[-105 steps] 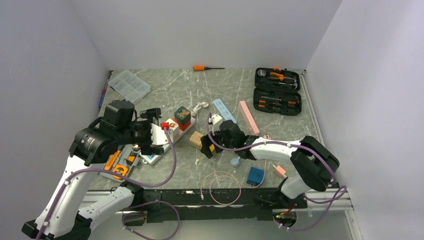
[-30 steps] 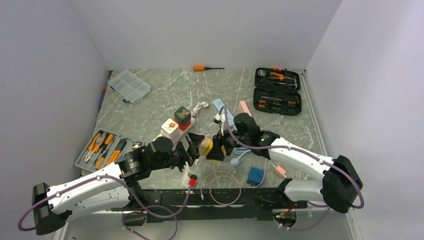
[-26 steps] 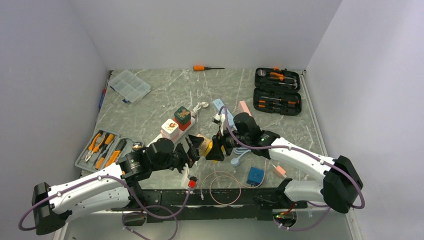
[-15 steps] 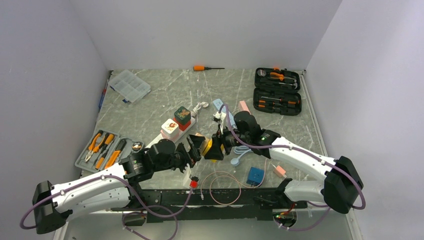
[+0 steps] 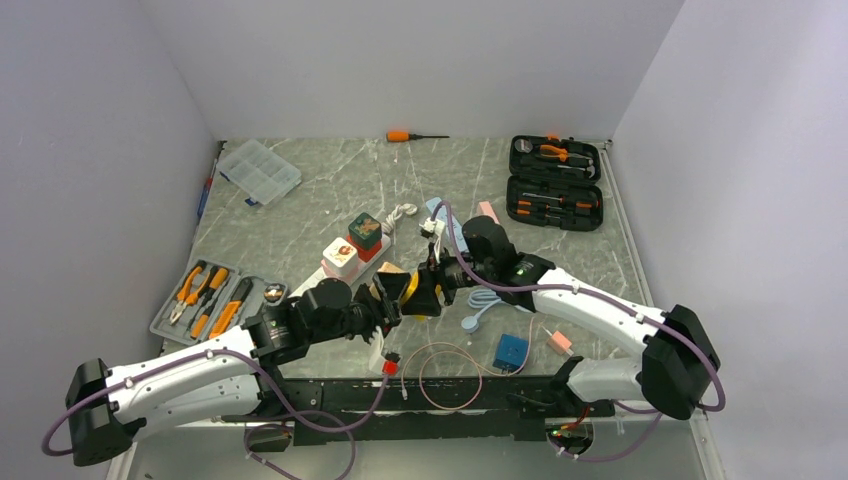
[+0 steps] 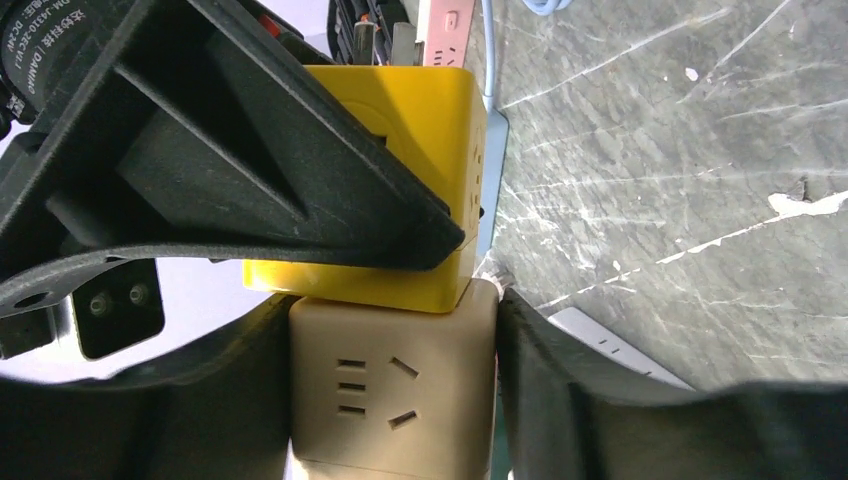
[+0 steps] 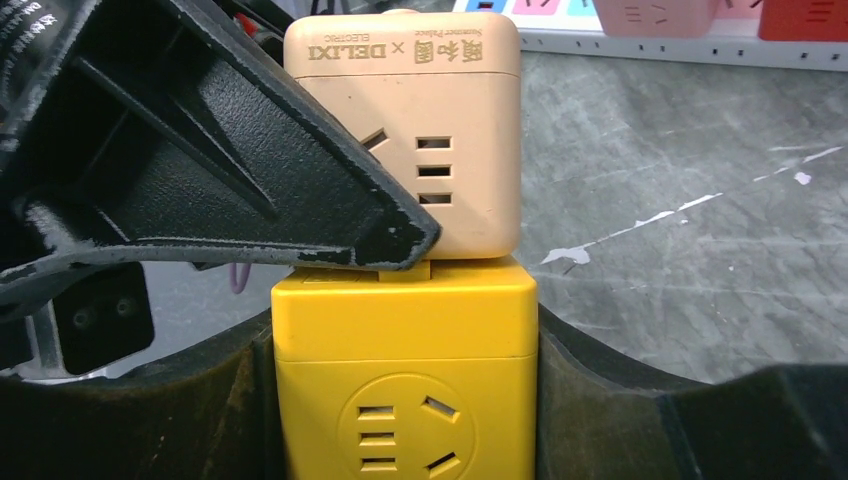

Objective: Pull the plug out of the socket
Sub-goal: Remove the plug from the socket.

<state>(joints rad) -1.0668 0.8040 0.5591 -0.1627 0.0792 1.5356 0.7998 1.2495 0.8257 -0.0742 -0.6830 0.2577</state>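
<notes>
Top external view: the left hand [image 5: 385, 298] and right hand [image 5: 428, 288] meet nose to nose over the near middle of the grey marbled tabletop [image 5: 300, 215]. Between them are a beige cube adapter [image 5: 388, 270] and a yellow cube adapter [image 5: 409, 290], just in front of the far end of a white power strip [image 5: 345, 262]. An open black tool case [image 5: 555, 182] lies well apart at the far right. Left wrist view: the left hand's two dark fingers [image 6: 570, 400] press against opposite sides of the beige cube adapter [image 6: 392, 385] – a pinch grip. The yellow cube adapter [image 6: 400, 170] sits flush against its far face, partly covered by the right hand's black finger [image 6: 230, 170]. Right wrist view: the right hand's fingers [image 7: 600, 400] clamp the yellow cube adapter [image 7: 405, 390] from both sides. The beige cube adapter [image 7: 440, 150], lettered DELIXI, is mated to its far face – the two cubes are joined, with only a thin seam between them.
</notes>
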